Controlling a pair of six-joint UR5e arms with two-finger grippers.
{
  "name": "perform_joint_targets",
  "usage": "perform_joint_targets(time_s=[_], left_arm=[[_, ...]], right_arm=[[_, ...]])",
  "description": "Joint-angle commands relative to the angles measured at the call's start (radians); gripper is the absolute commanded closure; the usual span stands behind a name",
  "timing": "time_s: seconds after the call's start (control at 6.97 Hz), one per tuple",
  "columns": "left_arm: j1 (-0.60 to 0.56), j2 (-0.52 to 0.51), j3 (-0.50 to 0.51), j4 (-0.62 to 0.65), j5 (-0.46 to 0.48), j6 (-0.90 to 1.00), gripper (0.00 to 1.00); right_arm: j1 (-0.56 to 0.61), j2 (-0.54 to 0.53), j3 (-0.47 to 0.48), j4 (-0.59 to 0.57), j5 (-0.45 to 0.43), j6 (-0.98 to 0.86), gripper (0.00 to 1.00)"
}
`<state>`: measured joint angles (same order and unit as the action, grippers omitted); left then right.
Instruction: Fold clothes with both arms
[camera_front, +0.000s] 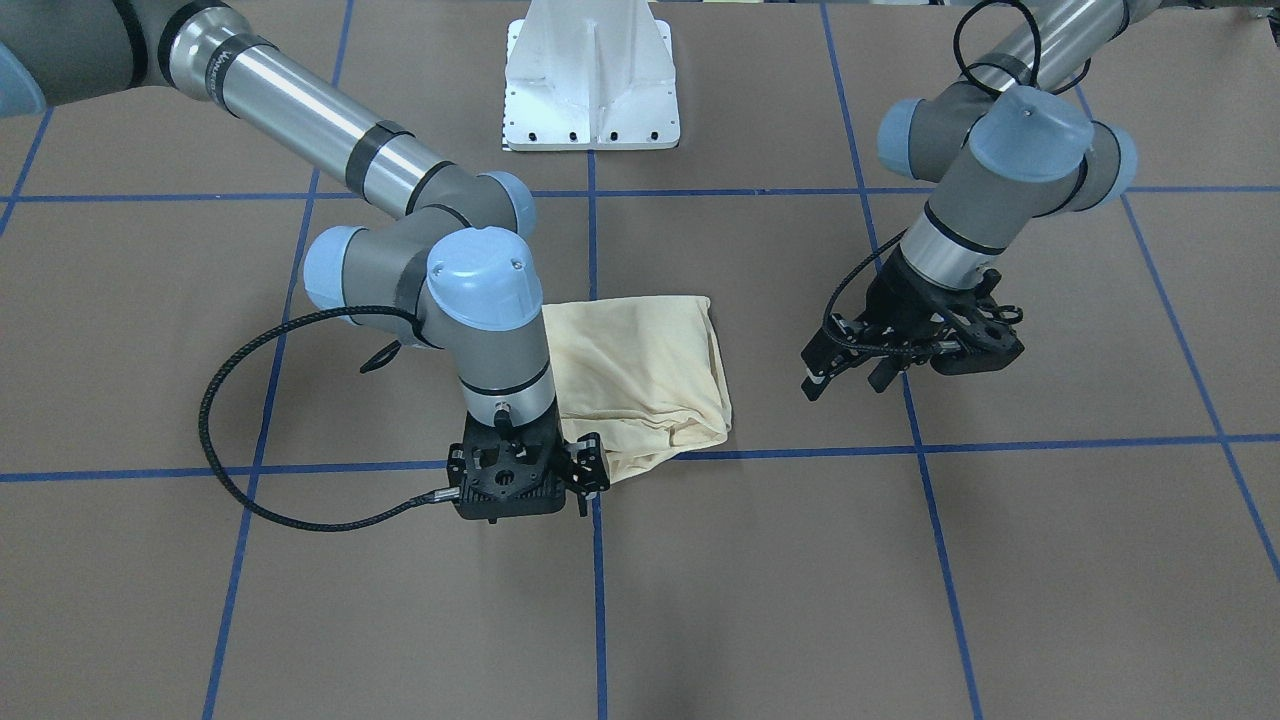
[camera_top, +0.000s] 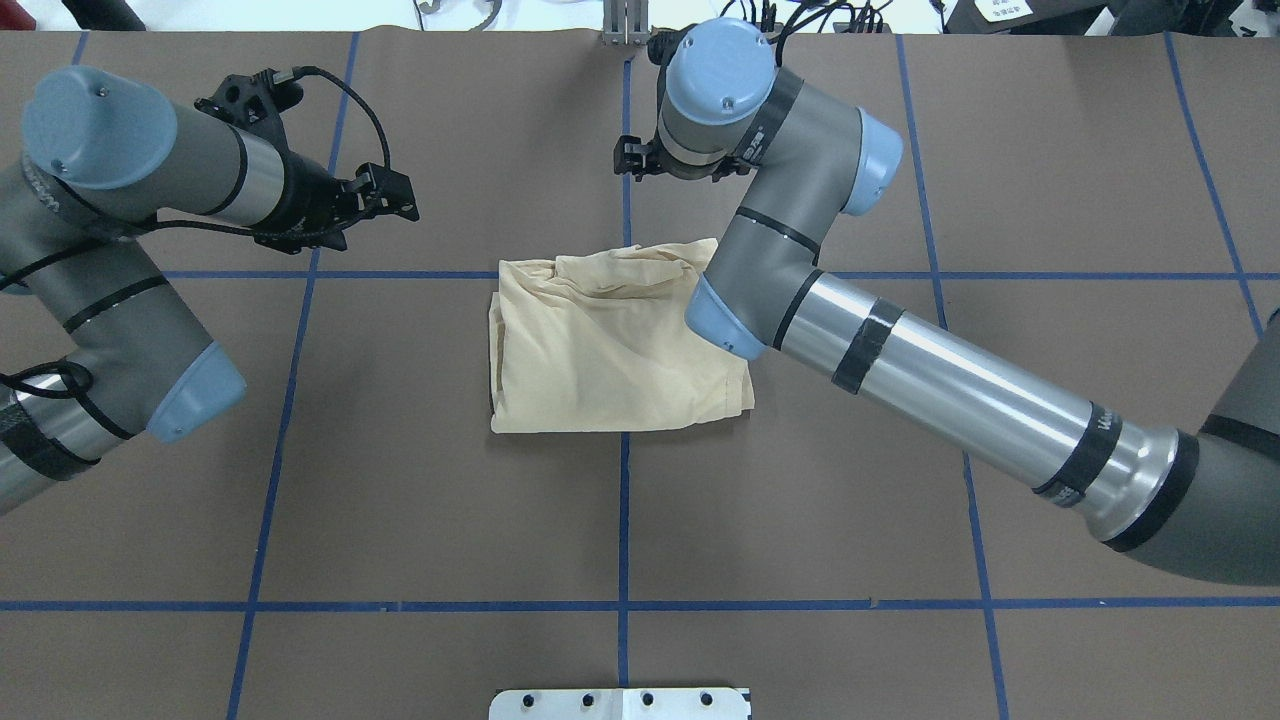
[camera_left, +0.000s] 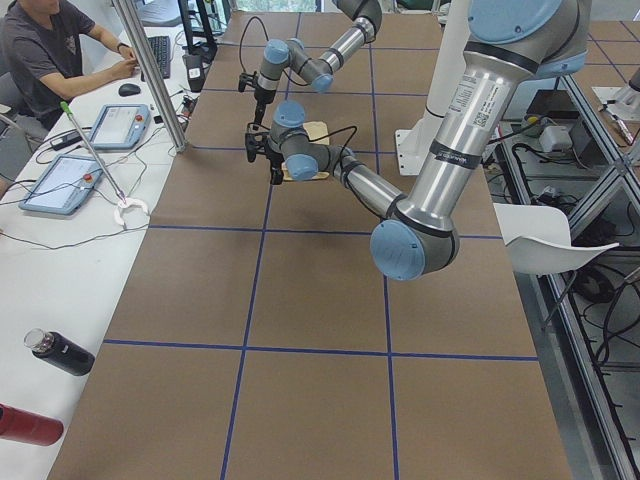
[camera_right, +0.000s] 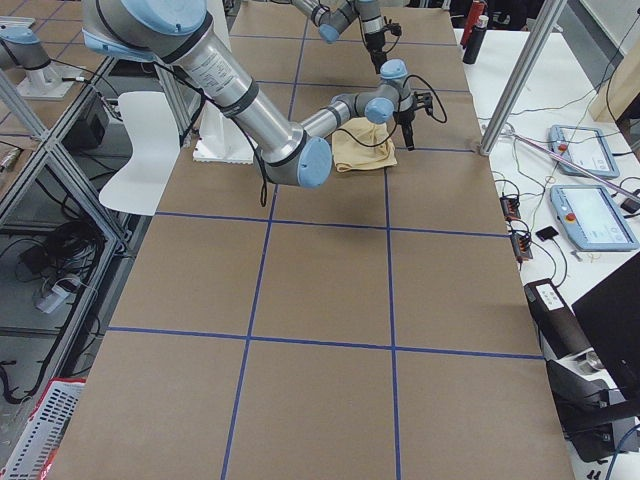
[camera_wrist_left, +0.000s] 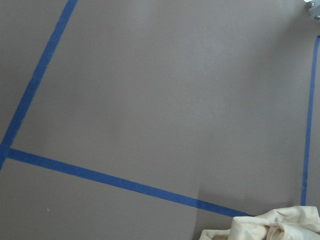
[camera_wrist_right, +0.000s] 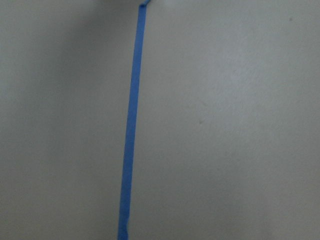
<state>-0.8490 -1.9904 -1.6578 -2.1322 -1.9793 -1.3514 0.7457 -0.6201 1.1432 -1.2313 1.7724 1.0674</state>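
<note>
The cream-yellow shirt (camera_top: 610, 345) lies folded into a rough rectangle at the table's middle, print hidden; it also shows in the front view (camera_front: 640, 370) and at the bottom edge of the left wrist view (camera_wrist_left: 270, 227). My right gripper (camera_top: 626, 160) hovers just past the shirt's far edge, pointing down, open and empty; in the front view (camera_front: 590, 470) it sits beside the shirt's near corner. My left gripper (camera_top: 405, 198) is open and empty, held above the table well to the shirt's left, also seen in the front view (camera_front: 845, 388). The right wrist view shows only bare table.
Brown table surface with a blue tape grid (camera_top: 623, 520). The white pedestal base (camera_front: 590, 85) stands at the robot's side. A side desk holds an operator (camera_left: 45, 55), tablets (camera_left: 60, 180) and bottles (camera_left: 58, 352).
</note>
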Motion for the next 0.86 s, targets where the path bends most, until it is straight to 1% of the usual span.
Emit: perform_joint_targets(time_s=[0.0,0.14,0.29,0.43,0.57,0.72], left_arm=[[-0.092,0.001,0.003,0.011,-0.004,0.2,0.01],[-0.146,0.002,0.012,0.017,-0.007,0.295,0.0],[-0.201,0.005,0.044,0.034,-0.009,0.354,0.0],[-0.291,0.004,0.093,0.032,-0.013,0.479,0.0],[-0.345,0.008,0.131,0.022,-0.025,0.674,0.0],[-0.405,0.012,0.168,0.02,-0.027,0.854,0.0]], right_arm=[[0.152,-0.007,0.087,-0.197,0.175,-0.094,0.0],[0.209,-0.056,0.148,-0.238,0.223,-0.183,0.0],[0.271,-0.09,0.165,-0.273,0.26,-0.287,0.0],[0.362,-0.14,0.187,-0.28,0.35,-0.408,0.0],[0.458,-0.218,0.217,-0.281,0.449,-0.544,0.0],[0.542,-0.29,0.227,-0.281,0.508,-0.689,0.0]])
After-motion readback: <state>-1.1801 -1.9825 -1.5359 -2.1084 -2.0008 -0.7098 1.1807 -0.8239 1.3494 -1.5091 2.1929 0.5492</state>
